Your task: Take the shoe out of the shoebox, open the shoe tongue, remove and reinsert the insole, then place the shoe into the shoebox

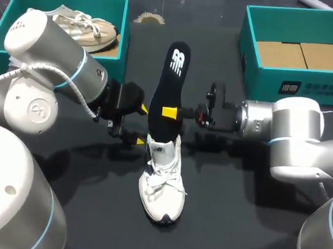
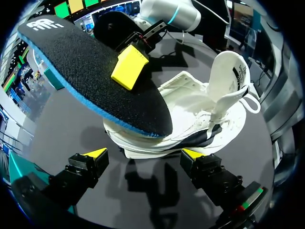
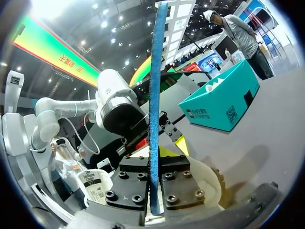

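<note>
The right end effector (image 1: 168, 112) was clamped on a black foam insole with a blue edge (image 1: 171, 84). Its yellow-tipped fingers (image 3: 178, 179) pressed the two flat faces below mid-length. From that grip the insole rose tilted, with its printed end high. Its rounded lower end sat at the mouth of a white lace-up sneaker (image 1: 162, 182) just below the end effector. Whether that end was inside the shoe could not be told.

The sneaker lay on its sole on the dark matte desk (image 1: 234, 222), with its tongue (image 2: 228, 71) pulled upright. The left end effector (image 1: 141, 124) hovered just beside the sneaker's heel. Its fingers stood wide apart and touched nothing, and the heel and the insole's lower end were directly ahead of them. Soft shadows of both arms fell on the desk under and beside the two end effectors.

Well beyond the left end effector, at the desk's far corner, stood a teal cardboard shoebox (image 1: 66, 0) holding a beige laced shoe (image 1: 87, 29). Well beyond the right end effector stood a second teal shoebox (image 1: 262, 80) with brown cardboard sheets (image 1: 302, 54) on its floor.
</note>
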{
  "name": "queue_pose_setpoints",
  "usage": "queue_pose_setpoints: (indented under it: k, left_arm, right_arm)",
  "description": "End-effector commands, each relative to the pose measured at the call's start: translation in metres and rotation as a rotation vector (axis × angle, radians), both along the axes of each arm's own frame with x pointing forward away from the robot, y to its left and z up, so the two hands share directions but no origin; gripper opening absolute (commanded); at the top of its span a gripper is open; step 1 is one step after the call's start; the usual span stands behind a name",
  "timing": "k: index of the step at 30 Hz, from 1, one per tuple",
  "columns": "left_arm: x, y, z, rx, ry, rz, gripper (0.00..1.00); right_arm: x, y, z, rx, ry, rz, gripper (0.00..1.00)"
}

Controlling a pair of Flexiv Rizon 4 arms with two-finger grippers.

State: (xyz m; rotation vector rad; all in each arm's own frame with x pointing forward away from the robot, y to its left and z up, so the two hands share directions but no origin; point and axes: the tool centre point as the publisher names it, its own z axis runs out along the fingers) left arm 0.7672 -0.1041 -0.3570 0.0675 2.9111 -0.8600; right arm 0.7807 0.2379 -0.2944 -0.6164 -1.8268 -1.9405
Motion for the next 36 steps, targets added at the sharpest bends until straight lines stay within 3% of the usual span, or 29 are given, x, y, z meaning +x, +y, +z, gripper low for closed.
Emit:
queue_pose_setpoints:
  k: [1,19,36]
  left_arm:
    - [-0.001,0.000,-0.001,-0.001,-0.001,0.000,1.00]
    - [-0.001,0.000,-0.001,-0.001,-0.001,0.000,1.00]
    - [-0.001,0.000,-0.001,-0.001,-0.001,0.000,1.00]
  right_arm:
    - [-0.002,0.000,-0.004,-0.008,0.005,-0.009,0.00]
    - [-0.010,-0.003,-0.017,-0.009,0.042,0.006,0.00]
    - [-0.029,0.001,-0.030,-0.028,0.094,0.028,0.00]
